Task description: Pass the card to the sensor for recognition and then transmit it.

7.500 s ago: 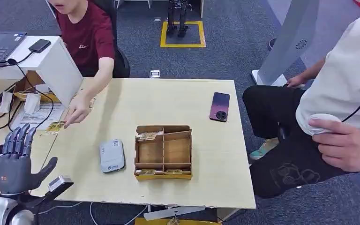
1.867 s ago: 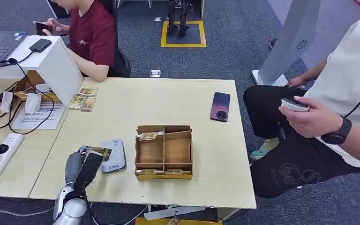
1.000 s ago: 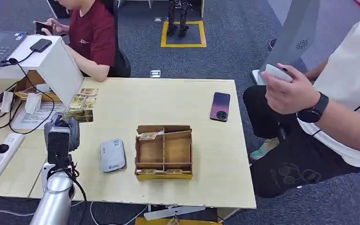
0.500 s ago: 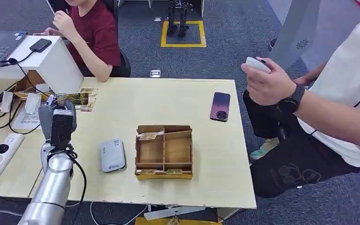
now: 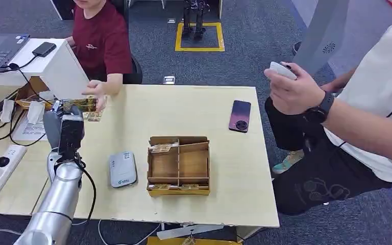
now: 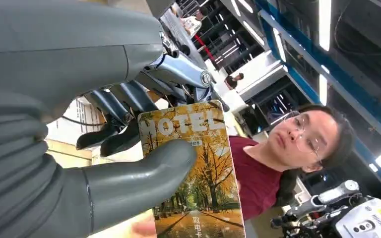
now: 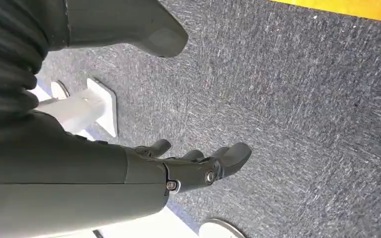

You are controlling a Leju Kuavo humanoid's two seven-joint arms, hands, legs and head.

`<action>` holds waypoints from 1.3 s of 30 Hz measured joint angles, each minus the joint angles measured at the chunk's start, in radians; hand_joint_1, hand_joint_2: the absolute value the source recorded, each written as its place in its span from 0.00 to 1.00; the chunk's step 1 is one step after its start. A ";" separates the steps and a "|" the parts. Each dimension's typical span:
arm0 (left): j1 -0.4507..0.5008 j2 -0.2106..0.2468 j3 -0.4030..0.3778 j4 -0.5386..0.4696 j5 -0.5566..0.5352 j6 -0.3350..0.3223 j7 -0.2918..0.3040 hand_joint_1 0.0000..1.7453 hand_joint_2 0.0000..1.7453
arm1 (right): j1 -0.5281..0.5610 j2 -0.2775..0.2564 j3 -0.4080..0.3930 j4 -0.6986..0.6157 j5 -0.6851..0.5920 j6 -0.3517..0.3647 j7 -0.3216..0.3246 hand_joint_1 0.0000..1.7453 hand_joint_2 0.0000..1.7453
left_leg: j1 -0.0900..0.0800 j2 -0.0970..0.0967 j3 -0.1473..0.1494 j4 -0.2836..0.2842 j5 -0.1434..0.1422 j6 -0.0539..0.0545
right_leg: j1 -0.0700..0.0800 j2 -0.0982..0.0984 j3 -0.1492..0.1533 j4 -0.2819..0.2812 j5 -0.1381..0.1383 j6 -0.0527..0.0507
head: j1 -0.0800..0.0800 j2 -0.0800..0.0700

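Observation:
My left hand (image 5: 67, 130) is raised over the table's far left and pinches a hotel card (image 5: 79, 104) between thumb and fingers. The card (image 6: 198, 168) shows yellow autumn trees and the word HOTEL. A person in a dark red shirt reaches a hand (image 5: 96, 92) to the card's far end; whether it touches the card I cannot tell. The grey card sensor (image 5: 122, 169) lies flat on the table to the left of the wooden box. My right hand (image 7: 198, 166) hangs over grey carpet with its fingers apart and nothing in it.
A wooden compartment box (image 5: 178, 165) with cards in it stands mid-table. More cards (image 5: 93, 116) lie near the white stand (image 5: 61, 71). A dark phone (image 5: 239, 116) lies far right. A second person (image 5: 357, 112) sits at the right holding a small white device.
My left hand carried the card from over the sensor up and away to the table's far left. The seated person's hand has come forward to the card.

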 joint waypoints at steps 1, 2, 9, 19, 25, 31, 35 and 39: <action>0.000 0.000 0.000 0.002 0.003 -0.003 -0.003 1.00 1.00 | 0.000 0.000 0.000 0.000 0.000 0.000 0.000 0.00 1.00 | 0.000 0.000 0.000 0.000 0.000 0.000 | 0.000 0.000 0.000 0.000 0.000 0.000 | 0.000 0.000; 0.000 0.000 0.000 0.003 0.006 -0.005 -0.005 1.00 1.00 | 0.000 0.000 0.000 0.000 0.000 0.000 0.000 0.00 1.00 | 0.000 0.000 0.000 0.000 0.000 0.000 | 0.000 0.000 0.000 0.000 0.000 0.000 | 0.000 0.000; -0.003 0.000 0.000 0.010 0.008 -0.008 -0.005 1.00 1.00 | 0.000 0.000 0.001 0.000 0.000 -0.001 0.000 0.00 1.00 | 0.000 0.000 0.000 0.000 0.000 0.000 | 0.000 0.000 0.000 0.000 0.000 0.000 | 0.000 0.000; -0.004 0.000 0.000 0.013 0.025 -0.026 -0.007 0.00 1.00 | 0.000 0.000 0.001 0.000 -0.001 -0.001 0.002 0.00 1.00 | 0.000 0.000 0.000 0.000 0.000 0.000 | 0.000 0.000 0.000 0.000 0.000 0.000 | 0.000 0.000; -0.004 0.000 0.000 0.013 0.027 -0.035 -0.004 0.00 1.00 | 0.000 0.000 0.001 0.000 -0.001 -0.002 0.002 0.00 1.00 | 0.000 0.000 0.000 0.000 0.000 0.000 | 0.000 0.000 0.000 0.000 0.000 0.000 | 0.000 0.000; 0.008 0.000 0.000 0.000 0.045 -0.103 0.028 0.00 1.00 | 0.001 0.000 0.001 0.000 -0.005 -0.003 0.006 0.00 1.00 | 0.000 0.000 0.000 0.000 0.000 0.000 | 0.000 0.000 0.000 0.000 0.000 0.000 | 0.000 0.000; 0.114 0.033 -0.027 -0.133 0.040 -0.334 0.002 0.00 1.00 | 0.004 0.000 -0.003 0.000 -0.026 -0.003 0.008 0.00 1.00 | 0.000 0.004 0.000 0.000 -0.001 0.000 | 0.000 0.005 -0.001 0.000 0.000 0.000 | 0.000 0.000; 0.307 0.095 -0.237 -0.390 -0.232 -0.396 -0.059 0.00 1.00 | 0.020 -0.008 -0.018 0.000 -0.040 0.002 0.010 0.00 1.00 | -0.001 -0.001 -0.003 0.000 -0.002 0.002 | -0.001 0.000 -0.003 0.000 -0.002 0.003 | -0.001 0.000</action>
